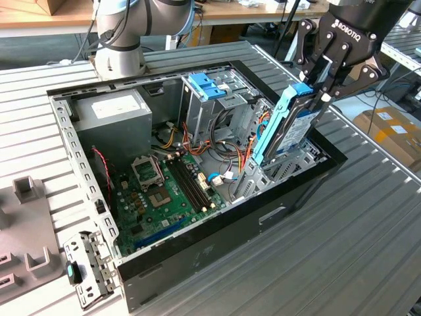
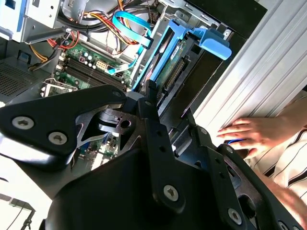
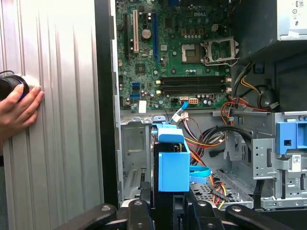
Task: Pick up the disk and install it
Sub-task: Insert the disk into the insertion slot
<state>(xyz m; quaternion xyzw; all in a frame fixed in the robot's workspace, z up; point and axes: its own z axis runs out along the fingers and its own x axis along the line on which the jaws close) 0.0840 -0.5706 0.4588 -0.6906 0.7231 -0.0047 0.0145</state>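
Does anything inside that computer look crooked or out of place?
Yes: the disk stands on edge, leaning, its upper part sticking out of the computer case at the exterior view's right end, clamped by the gripper, not seated. A person's hand rests on the table alongside.

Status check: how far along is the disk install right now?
Done: the disk is picked up, clamped at its top end by the gripper. In hand: it stands tilted, lower end inside the drive bay at the exterior view's right of the case. Left: it is not yet seated; much of it rises above the bay.
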